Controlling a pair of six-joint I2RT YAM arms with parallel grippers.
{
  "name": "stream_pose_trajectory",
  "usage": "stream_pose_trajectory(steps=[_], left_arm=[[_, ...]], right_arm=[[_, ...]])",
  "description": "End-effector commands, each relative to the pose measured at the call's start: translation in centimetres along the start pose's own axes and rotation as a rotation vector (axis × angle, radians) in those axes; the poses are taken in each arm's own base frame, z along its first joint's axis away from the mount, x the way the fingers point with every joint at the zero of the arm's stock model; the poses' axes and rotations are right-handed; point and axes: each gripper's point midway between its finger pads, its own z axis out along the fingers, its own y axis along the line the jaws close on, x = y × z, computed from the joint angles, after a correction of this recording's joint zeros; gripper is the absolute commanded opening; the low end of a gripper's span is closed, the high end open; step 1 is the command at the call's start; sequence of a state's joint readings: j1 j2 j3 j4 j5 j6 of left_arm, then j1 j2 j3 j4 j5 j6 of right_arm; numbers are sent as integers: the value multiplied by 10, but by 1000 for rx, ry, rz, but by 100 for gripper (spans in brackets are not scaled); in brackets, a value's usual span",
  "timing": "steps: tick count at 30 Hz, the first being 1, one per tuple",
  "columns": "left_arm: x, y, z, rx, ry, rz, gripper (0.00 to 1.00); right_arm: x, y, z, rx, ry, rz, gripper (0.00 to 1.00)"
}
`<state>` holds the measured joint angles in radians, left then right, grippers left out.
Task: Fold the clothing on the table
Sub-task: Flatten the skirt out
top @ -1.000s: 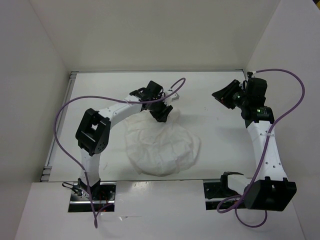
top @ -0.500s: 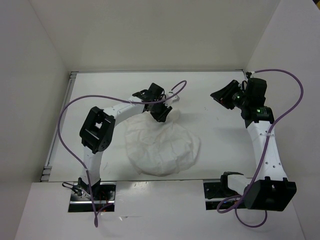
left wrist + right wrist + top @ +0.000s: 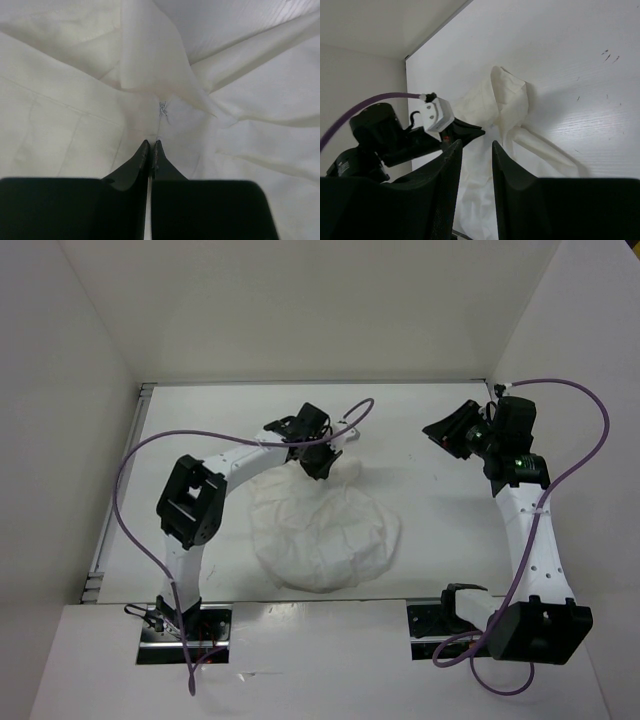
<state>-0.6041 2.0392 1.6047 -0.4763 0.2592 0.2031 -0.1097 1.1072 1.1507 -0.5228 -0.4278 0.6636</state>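
The clothing (image 3: pixel 320 530) is a white, thin, crumpled fan-shaped garment lying on the table (image 3: pixel 440 530), left of centre. My left gripper (image 3: pixel 320 466) is down at its far edge, where the fabric is bunched into a raised fold. In the left wrist view the left gripper (image 3: pixel 151 143) is shut, its tips pinching the clothing (image 3: pixel 75 125), and creases run in toward them. My right gripper (image 3: pixel 442 430) hovers at the far right, away from the garment. It stands open with nothing between its fingers (image 3: pixel 476 144), looking across at the clothing (image 3: pixel 507 100) and the left gripper (image 3: pixel 472 131).
White walls close in the table on the left, back and right. A metal edge strip (image 3: pixel 118 502) runs along the left side. Purple cables (image 3: pixel 135 465) loop off both arms. The arm bases (image 3: pixel 185 625) sit at the near edge.
The left gripper's jaws have closed on the bunched far edge of the clothing, and its arm shifted slightly. The right arm has barely moved.
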Motion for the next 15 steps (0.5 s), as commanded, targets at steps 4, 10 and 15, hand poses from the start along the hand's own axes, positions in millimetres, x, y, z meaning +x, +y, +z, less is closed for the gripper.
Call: stream_pose_trajectory(steps=[4,10,15], left_arm=[[-110,-27,-117,-26,-281,79,0],[-172,-74,-238,24,-523,168,0],[-197,-118,-356,67,-790,249,0]], right_arm=[[-3,9,-7,-47,-21,-32,36],[1,1,0,-47,-21,-23,36],[2,-6,4,-23,-30,-18,36]])
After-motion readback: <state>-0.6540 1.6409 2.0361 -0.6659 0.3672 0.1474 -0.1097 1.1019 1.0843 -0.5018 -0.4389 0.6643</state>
